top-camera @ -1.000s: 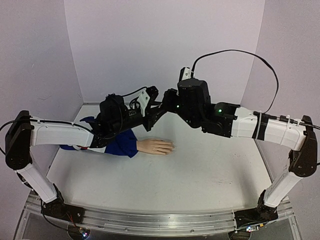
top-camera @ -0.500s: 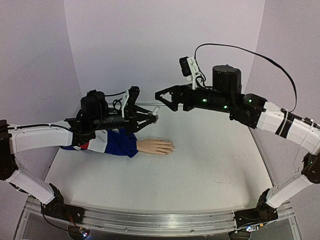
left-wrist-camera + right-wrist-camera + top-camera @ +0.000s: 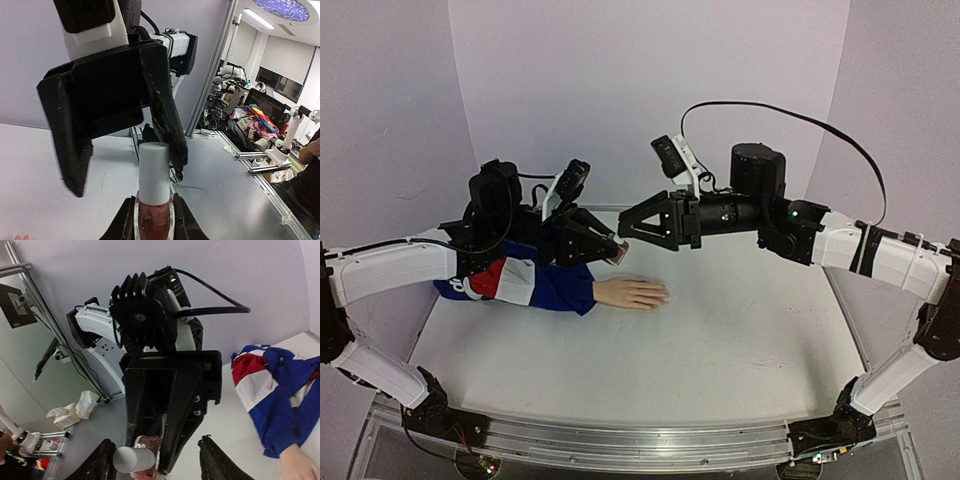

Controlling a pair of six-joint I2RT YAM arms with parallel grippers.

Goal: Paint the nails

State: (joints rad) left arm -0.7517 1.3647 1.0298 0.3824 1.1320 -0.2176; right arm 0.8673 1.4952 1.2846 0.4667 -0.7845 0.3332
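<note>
Bottle, pink with smooth white cylindrical cap, sitting pinched in left gripper; right gripper hanging spread around cap. Nails lying at tips of peach hand on table, apart from 2 grippers.

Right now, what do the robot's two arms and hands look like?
The left arm and right arm are white tubes with chunky black joints. The left hand and right hand are black, each with two flat tapering fingers. A black cable loops over the right arm, where a small green light glows.
</note>
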